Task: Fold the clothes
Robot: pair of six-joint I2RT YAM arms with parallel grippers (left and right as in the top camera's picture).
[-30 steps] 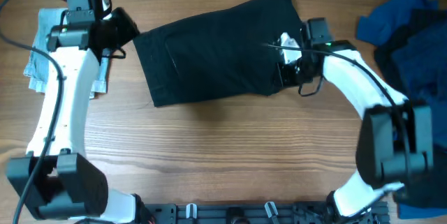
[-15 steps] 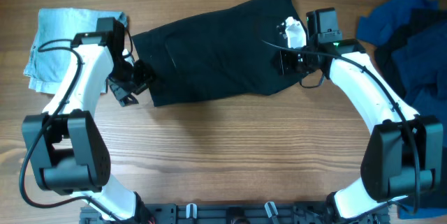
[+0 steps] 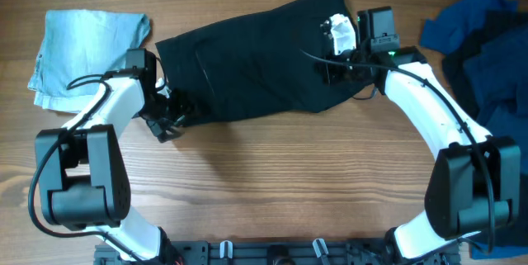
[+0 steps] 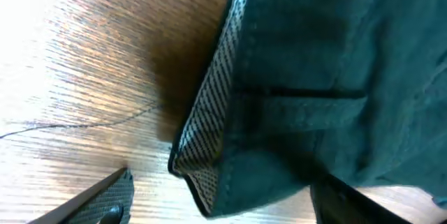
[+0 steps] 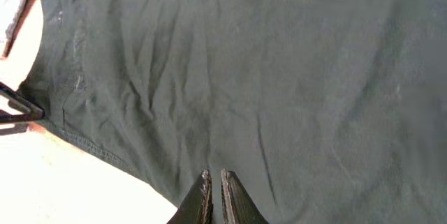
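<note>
The black shorts point(image 3: 247, 59) lie spread across the middle of the table. My left gripper point(image 3: 169, 118) is at their lower left corner. In the left wrist view that gripper point(image 4: 230, 203) is open, and the hemmed corner of the shorts point(image 4: 209, 161) lies between its two fingers point(image 4: 105, 196). My right gripper point(image 3: 328, 68) hovers over the right part of the shorts. Seen from its own wrist, the right gripper point(image 5: 215, 176) is shut, fingertips together above the black cloth point(image 5: 279, 77); no fold shows between them.
A folded pale blue denim piece point(image 3: 87, 42) lies at the back left. A heap of royal-blue and navy garments point(image 3: 483, 42) fills the right edge. Bare wooden table point(image 3: 272, 182) stretches along the front.
My left arm has swung from over the denim piece down to the shorts' lower left corner, and its jaws have opened. The right gripper has shifted slightly toward the back.
</note>
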